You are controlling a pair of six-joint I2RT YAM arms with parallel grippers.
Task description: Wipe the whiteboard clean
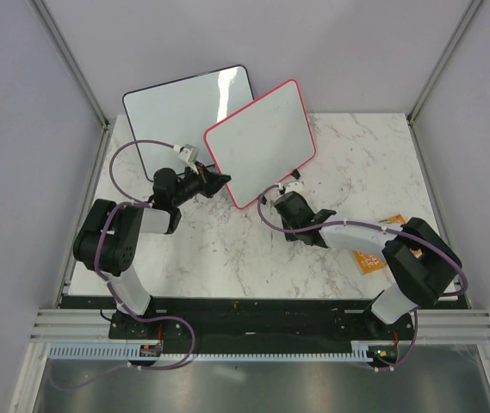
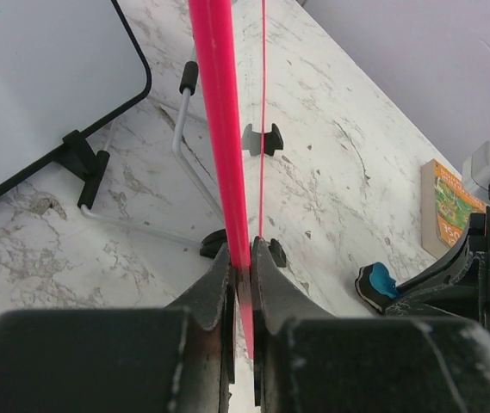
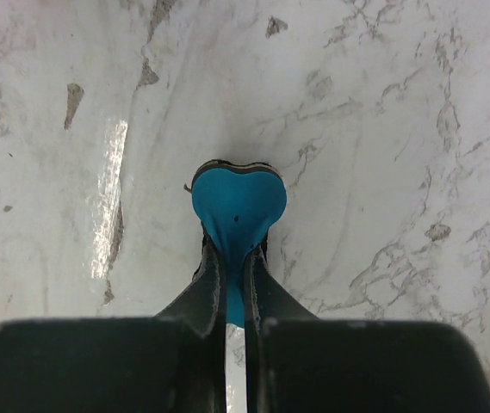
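Note:
The whiteboard, pink-red framed with rounded corners, is at the back middle of the table, turned at an angle. Its white face shows no writing in the top view. My left gripper is shut on its lower left frame edge; in the left wrist view the pink frame runs edge-on between my closed fingers, the left gripper clamped on it. My right gripper sits just below the board's lower corner, shut on a blue heart-shaped eraser, held over the marble. The eraser also shows in the left wrist view.
A larger black-framed whiteboard leans at the back left on a wire stand, partly behind the pink one. An orange packet lies at the right near my right arm. Grey walls enclose the marble table.

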